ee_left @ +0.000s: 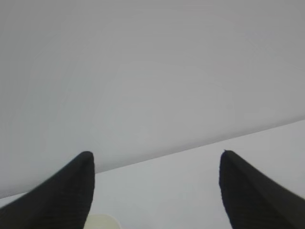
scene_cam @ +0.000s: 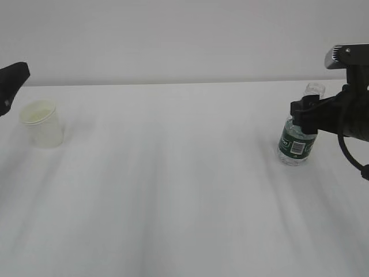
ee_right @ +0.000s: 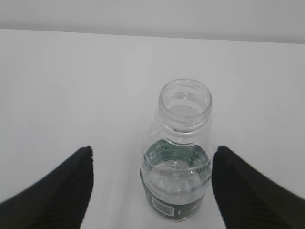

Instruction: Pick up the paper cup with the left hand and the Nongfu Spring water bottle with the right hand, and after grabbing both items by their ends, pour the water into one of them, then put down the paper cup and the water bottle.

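The white paper cup [scene_cam: 41, 122] stands upright at the table's far left, cream inside; only a sliver of its rim [ee_left: 101, 222] shows at the bottom of the left wrist view. My left gripper [ee_left: 156, 155] is open and empty, up and to the left of the cup at the frame edge [scene_cam: 14, 79]. The uncapped Nongfu Spring water bottle [scene_cam: 298, 137] stands at the right, water [ee_right: 178, 172] filling its lower part. My right gripper [ee_right: 153, 150] is open around the bottle [ee_right: 183, 143], with the bottle close to the right finger [ee_right: 238, 186] and a narrow gap between them.
The white table [scene_cam: 173, 184] runs back to a pale wall. The table's far edge [ee_left: 205, 145] crosses the left wrist view. The right arm's black body and cable [scene_cam: 351, 124] hang over the table's right side.
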You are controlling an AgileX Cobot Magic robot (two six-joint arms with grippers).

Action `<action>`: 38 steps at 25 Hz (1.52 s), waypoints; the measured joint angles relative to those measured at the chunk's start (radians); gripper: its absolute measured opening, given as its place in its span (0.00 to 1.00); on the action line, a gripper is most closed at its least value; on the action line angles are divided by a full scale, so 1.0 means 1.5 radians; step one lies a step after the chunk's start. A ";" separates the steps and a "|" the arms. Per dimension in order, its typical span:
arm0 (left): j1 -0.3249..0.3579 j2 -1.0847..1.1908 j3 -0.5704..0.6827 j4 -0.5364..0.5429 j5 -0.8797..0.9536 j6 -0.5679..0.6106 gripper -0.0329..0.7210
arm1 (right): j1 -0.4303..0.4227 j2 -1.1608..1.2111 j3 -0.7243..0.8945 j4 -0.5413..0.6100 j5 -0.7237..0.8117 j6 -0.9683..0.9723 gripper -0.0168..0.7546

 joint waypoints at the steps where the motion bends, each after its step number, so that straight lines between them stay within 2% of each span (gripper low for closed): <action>1: 0.000 -0.011 0.000 0.000 0.014 -0.002 0.82 | 0.000 -0.007 0.000 0.001 0.010 0.000 0.77; 12: 0.000 -0.163 0.001 -0.004 0.121 -0.052 0.82 | 0.000 -0.103 0.001 0.001 0.090 -0.010 0.77; 24: 0.000 -0.391 0.000 -0.004 0.297 -0.079 0.82 | 0.000 -0.185 0.003 0.001 0.173 -0.026 0.77; 30: 0.000 -0.491 -0.043 0.022 0.414 -0.081 0.76 | 0.000 -0.248 0.004 0.001 0.212 -0.035 0.77; 38: 0.000 -0.583 -0.097 0.024 0.567 -0.083 0.76 | 0.000 -0.363 0.004 -0.007 0.270 -0.040 0.77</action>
